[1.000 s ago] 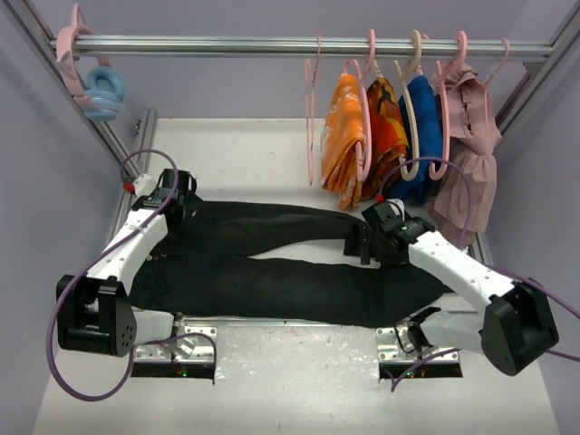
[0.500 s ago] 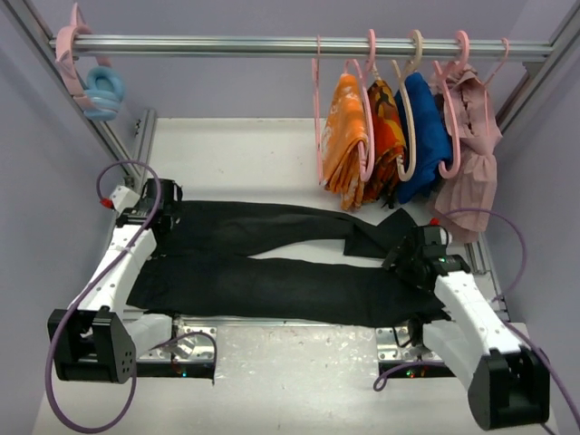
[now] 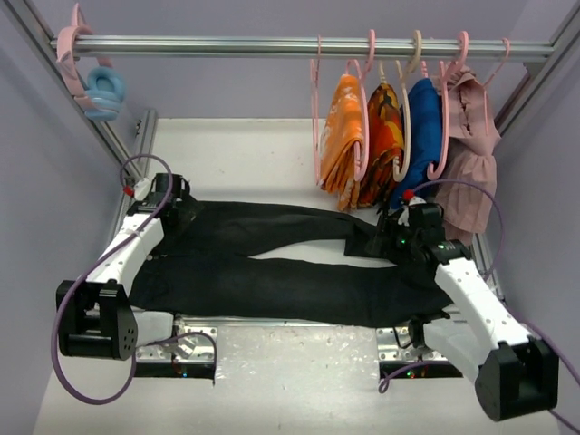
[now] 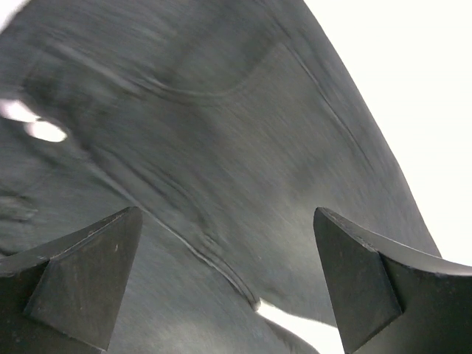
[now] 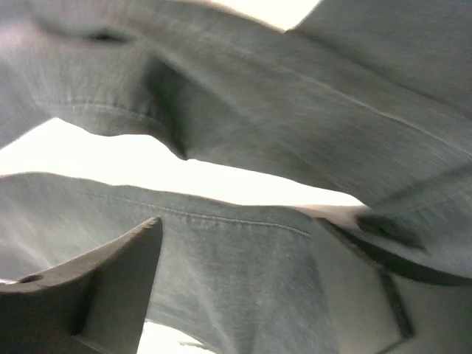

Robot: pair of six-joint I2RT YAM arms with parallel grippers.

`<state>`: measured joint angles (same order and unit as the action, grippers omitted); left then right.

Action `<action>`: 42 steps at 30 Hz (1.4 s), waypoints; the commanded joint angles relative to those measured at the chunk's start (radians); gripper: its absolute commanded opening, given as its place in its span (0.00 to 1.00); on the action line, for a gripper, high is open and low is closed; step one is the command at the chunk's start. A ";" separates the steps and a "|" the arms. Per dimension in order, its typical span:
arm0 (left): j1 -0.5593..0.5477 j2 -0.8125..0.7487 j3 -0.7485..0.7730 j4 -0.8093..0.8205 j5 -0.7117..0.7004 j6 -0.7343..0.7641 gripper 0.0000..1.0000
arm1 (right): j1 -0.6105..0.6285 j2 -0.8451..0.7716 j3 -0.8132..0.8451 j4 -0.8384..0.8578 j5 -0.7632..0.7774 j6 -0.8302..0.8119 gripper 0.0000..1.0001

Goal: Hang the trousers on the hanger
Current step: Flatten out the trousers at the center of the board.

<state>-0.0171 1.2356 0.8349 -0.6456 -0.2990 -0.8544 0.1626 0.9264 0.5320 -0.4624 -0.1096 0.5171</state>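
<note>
On the table (image 3: 245, 154), trousers (image 3: 272, 285) flat under left pincer (image 4: 225, 214) and right pincer (image 5: 240, 221).

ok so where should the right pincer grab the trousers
Probably at the leg ends on the right, at a slant from above. The trousers lie flat on the table, so only a pinched-up fold or hem edge there, under the right pincer, offers a hold.

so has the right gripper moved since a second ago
Yes. The right gripper has shifted slightly over the trousers, staying below the blue garment in the top view.
</note>
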 commanded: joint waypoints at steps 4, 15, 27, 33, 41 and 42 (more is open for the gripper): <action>-0.238 0.046 0.057 0.128 0.070 0.015 1.00 | 0.120 0.237 0.109 0.177 0.186 -0.092 0.62; -0.331 0.094 -0.056 0.395 0.262 0.081 1.00 | 0.120 0.458 0.164 0.271 0.378 -0.168 0.46; -0.354 0.171 -0.123 0.490 0.304 0.114 1.00 | 0.126 0.402 0.198 0.317 0.505 -0.233 0.00; -0.354 0.166 -0.143 0.480 0.234 0.126 1.00 | 0.130 0.448 0.330 0.264 0.545 -0.301 0.00; -0.354 0.191 -0.144 0.471 0.147 0.130 1.00 | 0.176 0.310 0.407 0.086 0.476 -0.343 0.00; -0.354 0.201 -0.142 0.469 0.150 0.130 1.00 | 0.181 0.292 0.422 0.020 0.461 -0.339 0.00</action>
<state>-0.3672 1.4137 0.6861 -0.2067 -0.1068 -0.7364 0.3170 1.3387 0.8571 -0.3491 0.3597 0.2034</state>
